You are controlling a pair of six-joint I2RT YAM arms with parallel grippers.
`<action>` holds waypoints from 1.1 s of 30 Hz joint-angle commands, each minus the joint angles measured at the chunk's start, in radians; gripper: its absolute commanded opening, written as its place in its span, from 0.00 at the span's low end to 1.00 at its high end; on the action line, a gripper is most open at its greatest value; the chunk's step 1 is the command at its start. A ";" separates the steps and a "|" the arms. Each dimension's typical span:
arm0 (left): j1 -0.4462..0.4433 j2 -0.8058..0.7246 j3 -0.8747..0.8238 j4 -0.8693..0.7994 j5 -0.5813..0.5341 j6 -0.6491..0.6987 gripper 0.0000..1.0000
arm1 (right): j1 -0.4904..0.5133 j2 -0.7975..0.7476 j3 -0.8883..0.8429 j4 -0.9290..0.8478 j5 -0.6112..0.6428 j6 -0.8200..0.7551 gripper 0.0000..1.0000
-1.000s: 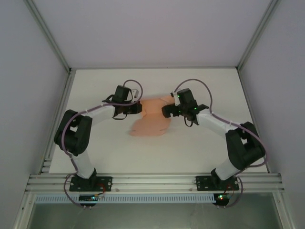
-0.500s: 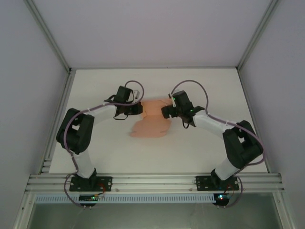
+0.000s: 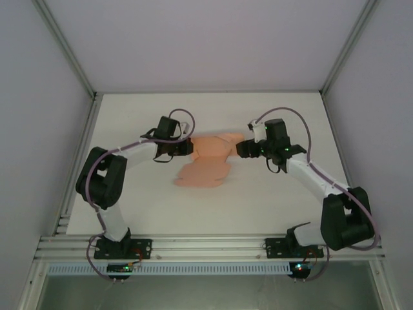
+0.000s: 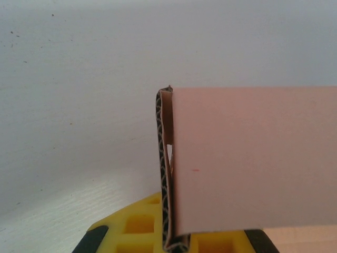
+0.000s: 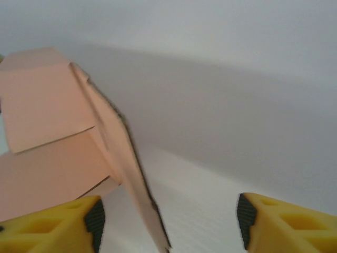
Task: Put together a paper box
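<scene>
On the white surface (image 3: 271,200), near its middle, the paper box (image 3: 208,166) lies partly folded. At its 10 o'clock the left pincer (image 3: 188,147) clamps one wall; at 2 o'clock the right pincer (image 3: 239,149) stands released, just beside it.

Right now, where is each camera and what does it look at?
Top external: above, behind the bases, looking down on table, both arms, paper box.
Left wrist: on left arm, facing the box's pink wall clamped in its jaws.
Right wrist: on right arm, facing the box's flaps past open jaws.
All share the box.
</scene>
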 commanded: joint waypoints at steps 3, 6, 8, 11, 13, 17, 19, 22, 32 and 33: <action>0.001 -0.046 0.001 -0.006 0.022 0.021 0.00 | -0.009 0.074 0.070 -0.080 -0.140 -0.037 0.56; 0.000 -0.044 0.002 -0.008 0.023 0.022 0.00 | -0.009 0.093 0.080 -0.075 -0.154 -0.041 0.43; -0.001 -0.042 0.004 -0.007 0.022 0.023 0.00 | -0.008 0.098 0.086 -0.072 -0.152 -0.043 0.31; -0.003 -0.038 0.006 -0.010 0.023 0.025 0.00 | -0.007 0.106 0.091 -0.044 -0.156 -0.054 0.21; -0.005 -0.034 0.008 -0.015 0.018 0.024 0.00 | -0.002 0.113 0.098 -0.047 -0.172 -0.053 0.11; -0.012 -0.024 0.019 -0.018 0.016 0.020 0.00 | 0.026 0.121 0.113 -0.059 -0.229 -0.070 0.00; -0.018 -0.013 0.030 -0.020 0.014 0.023 0.00 | 0.045 0.128 0.119 -0.054 -0.306 -0.075 0.00; -0.024 0.011 0.053 -0.034 0.000 0.023 0.00 | 0.088 0.149 0.146 -0.081 -0.339 -0.089 0.00; -0.032 0.030 0.071 -0.039 -0.007 0.011 0.00 | 0.169 0.232 0.240 -0.177 -0.322 -0.170 0.03; -0.033 0.029 0.071 -0.036 -0.007 0.011 0.00 | 0.172 0.240 0.243 -0.169 -0.321 -0.164 0.03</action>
